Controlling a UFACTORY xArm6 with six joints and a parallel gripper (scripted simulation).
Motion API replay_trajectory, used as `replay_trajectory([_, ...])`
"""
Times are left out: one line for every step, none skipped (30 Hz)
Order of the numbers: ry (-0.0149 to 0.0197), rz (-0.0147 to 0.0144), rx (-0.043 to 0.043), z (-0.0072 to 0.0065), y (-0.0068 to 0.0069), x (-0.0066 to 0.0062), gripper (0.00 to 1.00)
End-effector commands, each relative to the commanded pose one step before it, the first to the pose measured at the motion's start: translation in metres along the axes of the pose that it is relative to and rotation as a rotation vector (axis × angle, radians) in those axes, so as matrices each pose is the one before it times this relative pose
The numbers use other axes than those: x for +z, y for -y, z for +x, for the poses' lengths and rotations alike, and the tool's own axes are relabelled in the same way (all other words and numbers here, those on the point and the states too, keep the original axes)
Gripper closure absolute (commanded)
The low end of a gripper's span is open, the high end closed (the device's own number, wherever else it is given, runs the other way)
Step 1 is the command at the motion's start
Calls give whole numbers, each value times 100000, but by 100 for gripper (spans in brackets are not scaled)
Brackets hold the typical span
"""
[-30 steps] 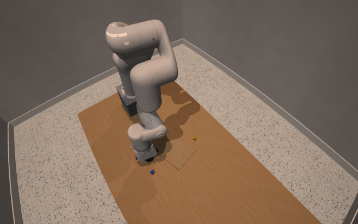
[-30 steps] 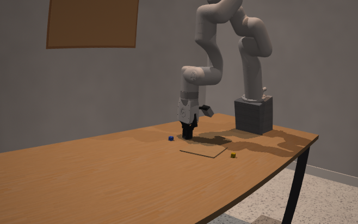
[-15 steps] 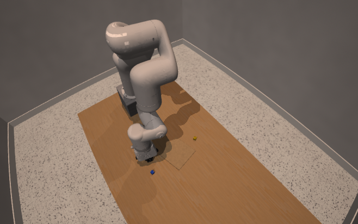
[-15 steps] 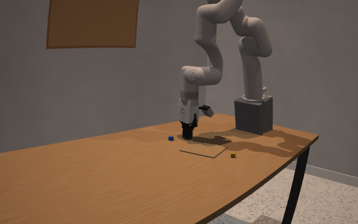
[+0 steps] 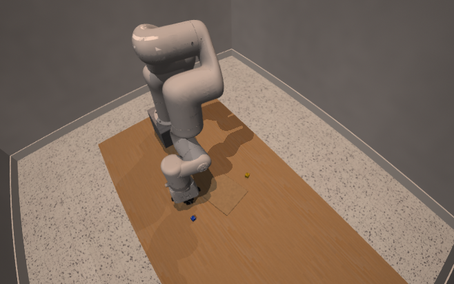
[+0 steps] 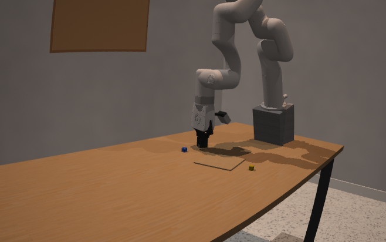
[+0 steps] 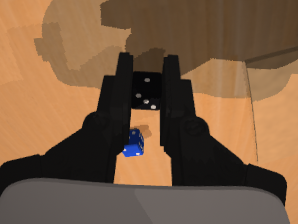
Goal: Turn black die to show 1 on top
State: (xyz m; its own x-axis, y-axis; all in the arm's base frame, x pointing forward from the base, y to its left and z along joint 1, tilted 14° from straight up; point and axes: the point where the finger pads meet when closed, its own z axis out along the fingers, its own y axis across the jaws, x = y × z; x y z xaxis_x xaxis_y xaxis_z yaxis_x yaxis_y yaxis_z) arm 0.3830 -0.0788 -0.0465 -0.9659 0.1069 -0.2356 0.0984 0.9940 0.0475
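Note:
The black die (image 7: 148, 91) sits between my gripper's (image 7: 148, 83) black fingers in the wrist view, with several white pips on its upper face. The gripper is shut on it, low over the table, just off the mat's left edge. In the top view the gripper (image 5: 186, 200) is just above the table beside the thin tan mat (image 5: 225, 194). In the exterior view the gripper (image 6: 202, 144) is slightly above the table behind the mat (image 6: 220, 161); the die is hidden by the fingers in the top and exterior views.
A blue die (image 5: 193, 218) lies on the table near the gripper, also in the exterior view (image 6: 184, 149) and the wrist view (image 7: 133, 143). A yellow die (image 5: 247, 175) (image 6: 251, 167) lies beyond the mat's far corner. The robot base (image 6: 273, 123) stands at the table's back.

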Motion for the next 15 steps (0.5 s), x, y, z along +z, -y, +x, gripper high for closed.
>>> replay_trajectory([-110, 32, 9, -123, 8, -908, 89])
replay_trajectory([0, 0, 0, 0, 0, -259, 89])
replay_trajectory([0, 0, 0, 0, 0, -268, 89])
replay_trajectory([1, -1, 0, -1, 1, -274, 89])
replay_trajectory([-1, 2, 0, 2, -1, -280, 89])
replay_trajectory([2, -3, 0, -3, 2, -282, 89])
replay_trajectory([-4, 5, 0, 4, -3, -285, 89])
replay_trajectory([5, -6, 0, -4, 2, -287, 89])
replay_trajectory([-1, 2, 0, 2, -1, -288, 89])
replay_trajectory([0, 0, 0, 0, 0, 0, 89])
replay_trajectory([0, 0, 0, 0, 0, 0, 89])
replay_trajectory([1, -2, 0, -1, 0, -287, 89])
replay_trajectory([1, -2, 0, -1, 0, -288, 89])
replay_trajectory([-3, 5, 0, 3, -1, -286, 89])
replay_trajectory([4, -8, 0, -4, 0, -289, 89])
